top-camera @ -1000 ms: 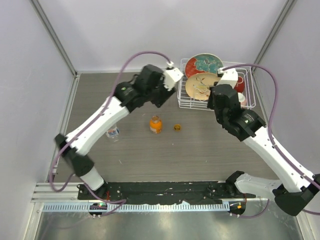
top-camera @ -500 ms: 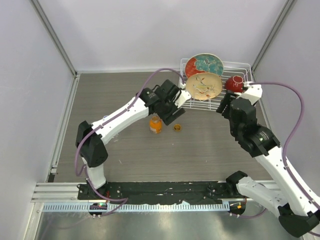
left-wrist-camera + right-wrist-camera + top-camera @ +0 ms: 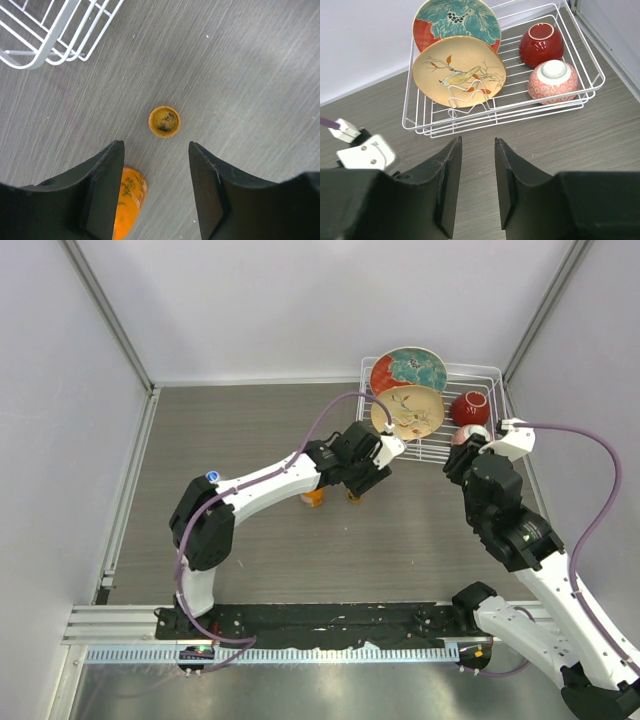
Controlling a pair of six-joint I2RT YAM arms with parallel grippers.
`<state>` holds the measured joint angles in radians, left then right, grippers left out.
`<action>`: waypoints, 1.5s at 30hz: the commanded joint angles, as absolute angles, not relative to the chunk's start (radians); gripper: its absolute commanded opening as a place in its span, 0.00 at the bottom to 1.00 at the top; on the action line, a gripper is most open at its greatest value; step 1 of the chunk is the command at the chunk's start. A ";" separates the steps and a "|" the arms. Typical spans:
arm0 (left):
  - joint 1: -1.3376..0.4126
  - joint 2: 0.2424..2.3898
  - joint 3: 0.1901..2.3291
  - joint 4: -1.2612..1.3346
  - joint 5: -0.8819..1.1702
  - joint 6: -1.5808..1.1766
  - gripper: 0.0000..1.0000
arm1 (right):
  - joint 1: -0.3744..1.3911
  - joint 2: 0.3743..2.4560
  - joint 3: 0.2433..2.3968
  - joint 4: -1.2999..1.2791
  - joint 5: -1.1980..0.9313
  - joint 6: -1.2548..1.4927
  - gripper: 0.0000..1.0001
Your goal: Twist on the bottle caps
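The amber-orange cap point(image 3: 164, 121) lies open side up on the table, just ahead of my left gripper point(image 3: 156, 147), which is open and empty above it. The squat orange bottle point(image 3: 127, 200) stands beside the left finger. In the top view the left gripper point(image 3: 362, 478) hangs over the cap point(image 3: 353, 497), with the orange bottle point(image 3: 313, 498) partly hidden under the arm. My right gripper point(image 3: 476, 145) is open and empty, in front of the dish rack; it also shows in the top view point(image 3: 460, 460). The clear bottle is hidden by the left arm, and the white-and-blue cap shows just beyond the arm.
A white wire dish rack point(image 3: 432, 452) stands at the back right with two patterned plates point(image 3: 459, 65), a red bowl point(image 3: 541, 44) and a pink speckled bowl point(image 3: 553, 81). Its corner shows in the left wrist view point(image 3: 45, 45). Side walls close in the table.
My left gripper swung from beside the rack toward the near side and now sits over the orange cap. My right gripper drew back to the right, away from the rack.
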<state>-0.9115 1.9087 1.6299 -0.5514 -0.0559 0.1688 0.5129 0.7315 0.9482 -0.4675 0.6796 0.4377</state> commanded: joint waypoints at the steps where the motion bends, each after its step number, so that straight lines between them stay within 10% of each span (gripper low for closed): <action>1: -0.887 1.948 1.591 -0.419 -0.048 0.189 0.56 | 0.508 0.709 0.939 -0.399 0.707 0.448 0.38; 45: -0.787 2.177 1.621 -0.411 0.155 0.213 0.41 | 0.508 0.769 0.902 -0.354 0.643 0.393 0.31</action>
<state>-0.7914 2.1574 1.6100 -0.4435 0.1291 0.1978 0.5102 0.7666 0.8986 -0.4000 0.6430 0.4118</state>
